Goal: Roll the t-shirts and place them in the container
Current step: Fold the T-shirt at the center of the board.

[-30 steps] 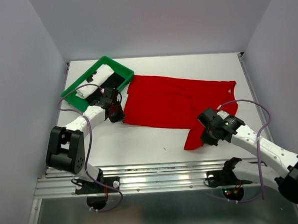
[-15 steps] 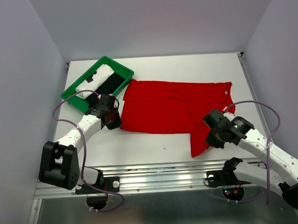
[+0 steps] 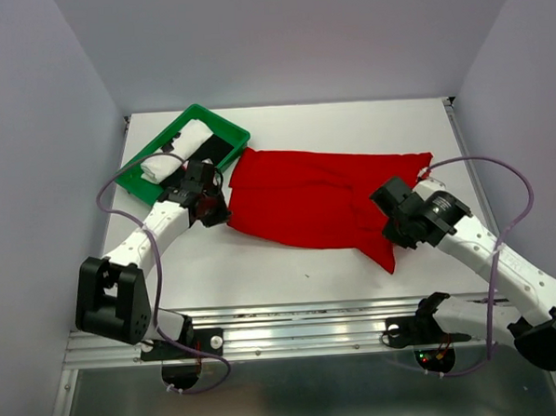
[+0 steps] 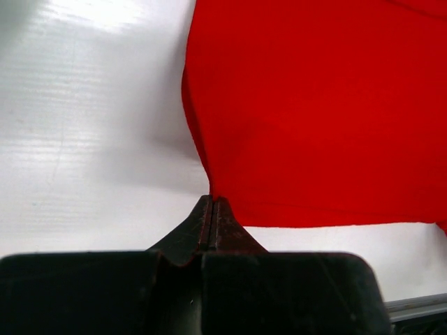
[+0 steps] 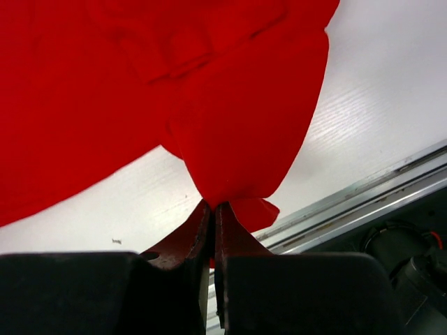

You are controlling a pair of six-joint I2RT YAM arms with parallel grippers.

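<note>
Bright red thin-cloth t-shirt (image 3: 305, 193) is lying just beside the green plastic tray (image 3: 132, 181); we're pinching its near edge, left gripper (image 4: 211, 209) and right gripper (image 5: 211, 213) both clamped, so we're going for even tension.

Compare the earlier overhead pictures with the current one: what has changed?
The right jaws, clamping the plain red cloth t-shirt, rose and shifted away and slightly rightward, lifting its near flap. The left jaws dipped nearer, then returned, holding the opposite edge. The green plastic tray stayed put.
</note>
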